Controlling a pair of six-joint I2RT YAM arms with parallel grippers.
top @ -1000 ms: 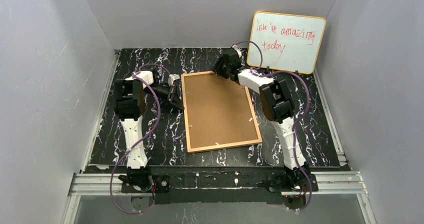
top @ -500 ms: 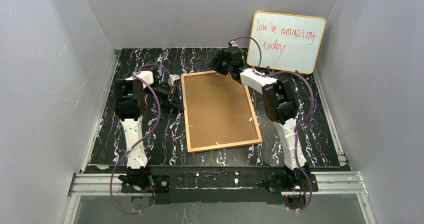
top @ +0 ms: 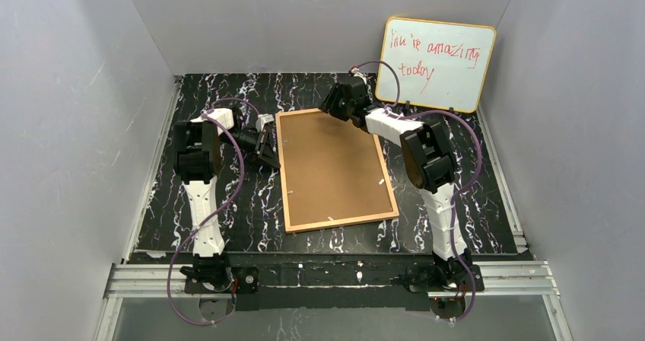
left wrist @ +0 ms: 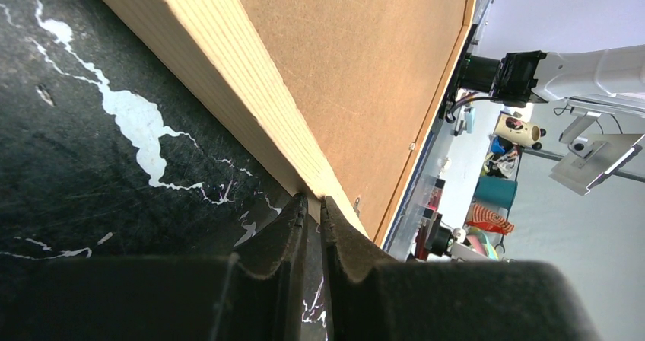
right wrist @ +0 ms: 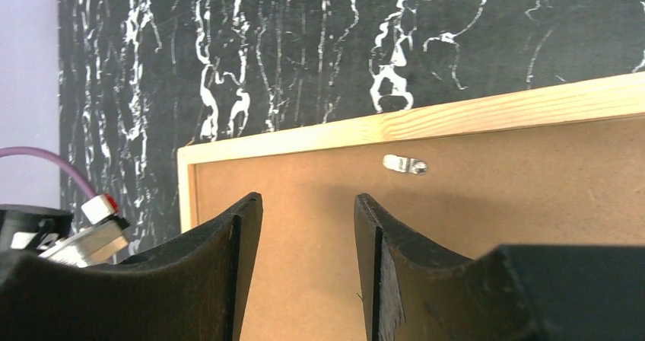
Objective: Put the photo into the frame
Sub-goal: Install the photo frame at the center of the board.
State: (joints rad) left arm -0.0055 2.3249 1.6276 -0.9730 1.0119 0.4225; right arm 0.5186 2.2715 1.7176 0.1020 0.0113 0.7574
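The frame [top: 338, 223] lies flat on the black marbled table with its brown fibreboard back panel [top: 335, 166] facing up. The photo is not in view. My left gripper [top: 270, 152] is shut, its tips pressed against the frame's left wooden edge [left wrist: 228, 74], as the left wrist view [left wrist: 313, 202] shows. My right gripper [top: 333, 106] is open and empty, hovering over the back panel [right wrist: 494, 196] near the frame's far edge [right wrist: 471, 113]. A small metal clip [right wrist: 405, 164] sits just beyond its fingertips [right wrist: 247, 204].
A whiteboard [top: 437, 63] with red handwriting leans against the back wall at the far right, close behind the right arm. Grey walls close in the table on the left, right and back. A metal rail [top: 335, 276] runs along the near edge.
The right arm's elbow has shifted a little to the right, and its gripper has moved only slightly over the frame's far edge. The left arm and the frame have not moved.
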